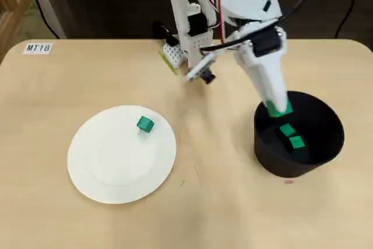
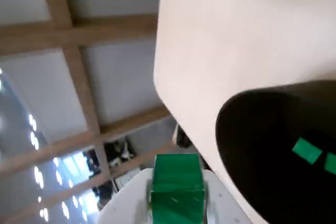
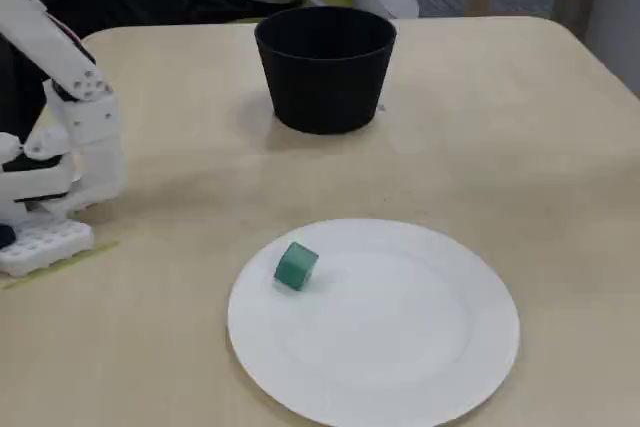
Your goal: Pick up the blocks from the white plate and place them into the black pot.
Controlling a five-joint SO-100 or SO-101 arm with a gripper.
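the white plate lies nearest the camera in the fixed view, flat on the tan table. one green block rests on it, tilted on an edge, close to the plate's rim on the side facing the arm's base. in the overhead view the same block sits near the plate's upper rim, well apart from everything else.

beyond the plate stands the black pot, upright, well apart from the plate. from overhead, two green blocks lie on the pot's floor just beside each other — one nearer the gripper, the other just past it. the wrist view shows the same pair inside the pot, the first in full and the second cut by the frame edge.

over the pot's rim on the base side hangs the gripper, and a further green block is clenched between its white fingers — it seems to sit above the pot's edge rather than its middle, though the angle is poor. a small label lies at the table's far corner from the pot.
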